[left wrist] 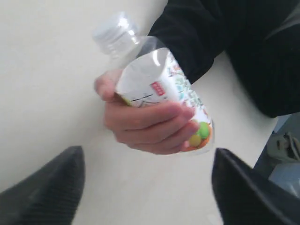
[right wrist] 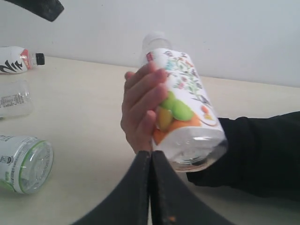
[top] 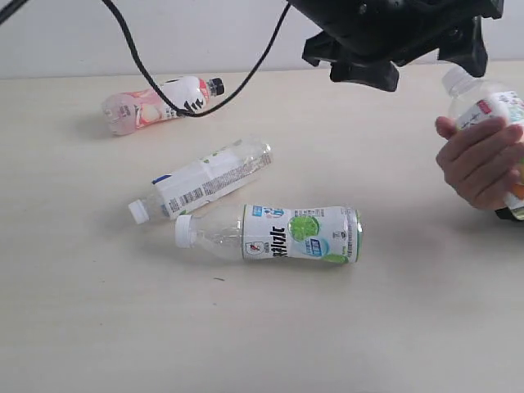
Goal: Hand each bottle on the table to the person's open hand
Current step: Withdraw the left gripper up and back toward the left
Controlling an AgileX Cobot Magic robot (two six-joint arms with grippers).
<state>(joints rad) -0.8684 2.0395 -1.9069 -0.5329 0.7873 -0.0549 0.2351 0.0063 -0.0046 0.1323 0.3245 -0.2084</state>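
1. Pink-label bottle (top: pixel 151 105): black cap, lying on its side at the far left of the table (top: pixel 344 344), cap pointing right.
2. Barcode-label bottle (top: pixel 205 182): clear, white cap, on its side mid-table, cap toward the near left.
3. Lime-label bottle (top: pixel 286 233): white cap pointing left, on its side just beside the barcode-label bottle, nearer the camera.
4. Floral-label bottle (top: pixel 491 106): white cap, tilted, gripped in the person's hand (top: pixel 483 160) at the right.

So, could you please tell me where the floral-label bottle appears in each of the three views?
Exterior view: the bottle is at the right edge, tilted, off the table.
Left wrist view: the bottle is in the middle of the picture.
Right wrist view: the bottle is in the middle, its clear base nearest the camera.
Shared landmark: the hand wrapped around it, seen in all three views.
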